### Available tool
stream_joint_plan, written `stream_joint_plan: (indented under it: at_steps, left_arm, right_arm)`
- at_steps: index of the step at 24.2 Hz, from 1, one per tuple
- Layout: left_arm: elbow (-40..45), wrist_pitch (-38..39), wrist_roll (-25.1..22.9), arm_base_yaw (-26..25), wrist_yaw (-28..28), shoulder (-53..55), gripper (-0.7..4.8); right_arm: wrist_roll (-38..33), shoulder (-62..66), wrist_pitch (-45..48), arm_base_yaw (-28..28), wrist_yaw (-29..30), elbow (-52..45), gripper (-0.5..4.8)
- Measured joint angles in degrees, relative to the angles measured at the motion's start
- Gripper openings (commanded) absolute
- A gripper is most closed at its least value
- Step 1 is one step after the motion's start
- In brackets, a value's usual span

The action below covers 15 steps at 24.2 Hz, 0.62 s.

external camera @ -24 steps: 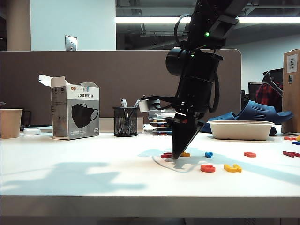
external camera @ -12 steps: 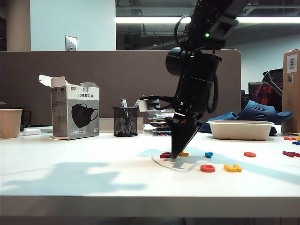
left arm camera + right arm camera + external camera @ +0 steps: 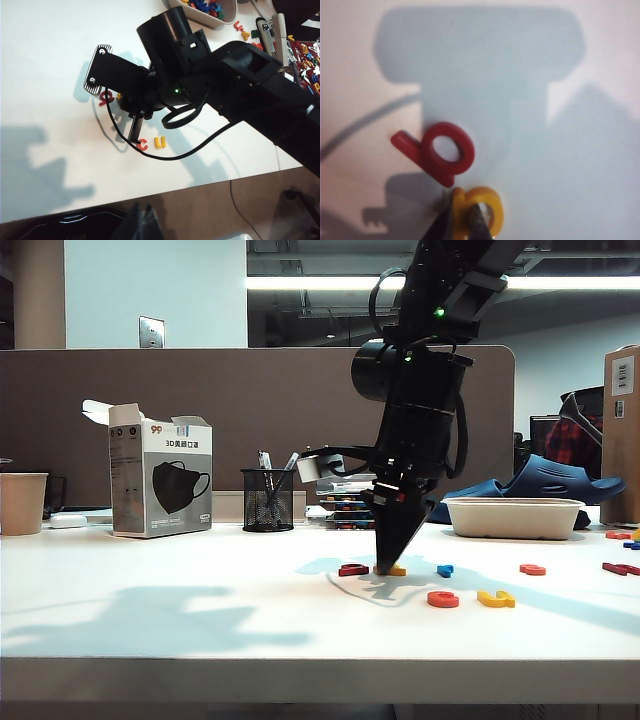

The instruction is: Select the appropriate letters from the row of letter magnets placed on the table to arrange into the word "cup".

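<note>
We had the orange-red c [image 3: 442,598] and yellow u [image 3: 496,598] placed near the table's [image 3: 200,640] front; the right gripper [image 3: 389,566], narrowed, pinched the yellow p [image 3: 479,209] farther back; left gripper unseen.

An office. Behind the white table [image 3: 150,610] runs a brown cubicle partition [image 3: 250,410]; against it stand a mesh pen cup [image 3: 267,500], a box of face masks [image 3: 160,483] and a paper cup [image 3: 22,502]. Above the partition hang long ceiling strip lights [image 3: 320,283], and a cardboard carton [image 3: 621,430] stands at its right end.
</note>
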State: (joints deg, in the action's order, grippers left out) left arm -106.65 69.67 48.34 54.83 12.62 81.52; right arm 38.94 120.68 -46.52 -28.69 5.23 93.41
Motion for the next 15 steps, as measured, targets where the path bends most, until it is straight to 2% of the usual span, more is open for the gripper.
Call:
stream_joint_plan:
  at_steps: [2, 4, 15]
  left_arm:
    - [0.00, 0.00, 0.00, 0.00, 0.00, 0.00, -0.05]
    - [0.00, 0.00, 0.00, 0.00, 0.00, 0.00, -0.05]
    - [0.00, 0.00, 0.00, 0.00, 0.00, 0.00, -0.05]
  right_arm:
    - [-0.33, 0.07, -0.02, 0.00, -0.07, -0.02, 0.34]
    - [-0.76, 0.04, -0.04, 0.00, -0.09, -0.02, 0.00]
    - [-3.45, -0.07, -0.70, -0.04, -0.52, 0.09, -0.01]
